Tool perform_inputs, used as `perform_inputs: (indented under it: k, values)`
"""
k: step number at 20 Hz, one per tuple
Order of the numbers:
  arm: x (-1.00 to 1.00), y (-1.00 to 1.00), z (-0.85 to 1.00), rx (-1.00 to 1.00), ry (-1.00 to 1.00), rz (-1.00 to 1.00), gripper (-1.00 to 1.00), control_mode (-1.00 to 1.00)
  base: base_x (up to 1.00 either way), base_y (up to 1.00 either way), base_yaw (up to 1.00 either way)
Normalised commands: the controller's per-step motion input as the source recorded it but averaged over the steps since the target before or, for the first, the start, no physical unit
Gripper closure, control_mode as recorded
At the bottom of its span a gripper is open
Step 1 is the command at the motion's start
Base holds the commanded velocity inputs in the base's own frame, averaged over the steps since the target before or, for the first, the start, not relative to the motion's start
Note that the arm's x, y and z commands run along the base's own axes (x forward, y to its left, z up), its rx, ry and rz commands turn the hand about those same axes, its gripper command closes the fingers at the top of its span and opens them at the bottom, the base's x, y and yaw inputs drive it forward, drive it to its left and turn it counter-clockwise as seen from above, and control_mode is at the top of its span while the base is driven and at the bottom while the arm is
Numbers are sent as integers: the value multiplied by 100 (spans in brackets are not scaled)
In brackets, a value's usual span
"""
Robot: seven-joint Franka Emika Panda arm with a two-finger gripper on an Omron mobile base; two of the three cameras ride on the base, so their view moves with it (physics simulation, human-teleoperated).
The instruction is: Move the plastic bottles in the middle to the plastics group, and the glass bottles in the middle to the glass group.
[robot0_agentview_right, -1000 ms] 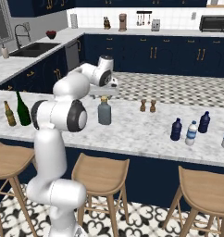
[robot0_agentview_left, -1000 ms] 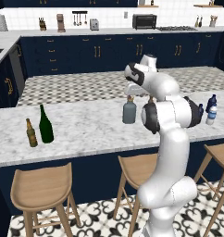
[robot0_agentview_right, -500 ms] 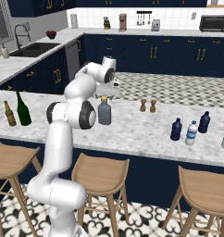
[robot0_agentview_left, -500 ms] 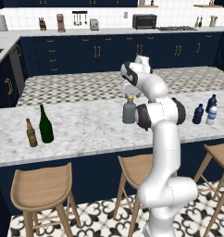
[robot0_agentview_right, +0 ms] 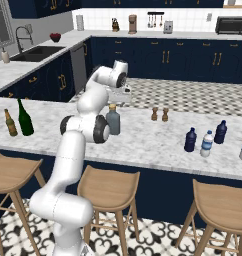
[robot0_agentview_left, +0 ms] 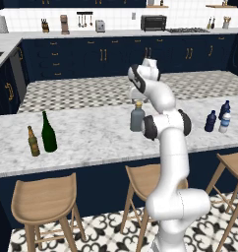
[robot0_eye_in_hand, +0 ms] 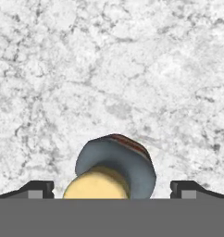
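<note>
Since a second ago our arm has swung its upper links back toward the counter, so that the gripper [robot0_eye_in_hand: 112, 189] now hangs straight above the grey glass bottle [robot0_agentview_left: 137, 117]; the bottles themselves have not shifted. In our hand view we look down on that bottle's tan stopper [robot0_eye_in_hand: 97, 183] and its grey shoulders, and our two dark fingertips [robot0_eye_in_hand: 36, 189] stand wide apart, one on each side of the stopper, touching nothing: the tool is released and holds nothing. From our left base view the grey bottle stands upright near the middle of the white marble counter [robot0_agentview_left: 91, 138], just behind the arm's elbow. Far to the left of it we see the glass group: the tall green wine bottle [robot0_agentview_left: 48, 133] and, just beside it on the left, the brown beer bottle [robot0_agentview_left: 33, 142], both upright. To the right, near the counter's other end, a dark navy bottle [robot0_agentview_left: 210, 121] stands next to a clear bottle with a blue cap [robot0_agentview_left: 223, 121], and a slim dark blue bottle [robot0_agentview_left: 224, 109] stands just behind them. In our right base view the same three show as a close cluster, with two small brown shakers [robot0_agentview_right: 160, 114] standing farther back on the counter between that cluster and the grey bottle.
</note>
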Motion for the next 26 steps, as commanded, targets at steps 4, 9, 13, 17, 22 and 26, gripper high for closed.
perform_inputs:
  k: [4,9,13,17,22,26]
  values:
    - [-47,2,-3,0,0,0,-100,-100,0,0,0]
    - [-50,12,-16,0,-5,0,-100,-100,0,0,0]
    - [-35,21,-43,-1,-24,0,-100,-100,0,0,0]
    - [-60,14,-50,-8,-41,0,-100,-100,0,0,0]
    - [-43,0,-32,-12,-39,0,-100,-100,0,0,0]
    - [-25,0,-33,-6,-19,0,-100,-100,0,0,0]
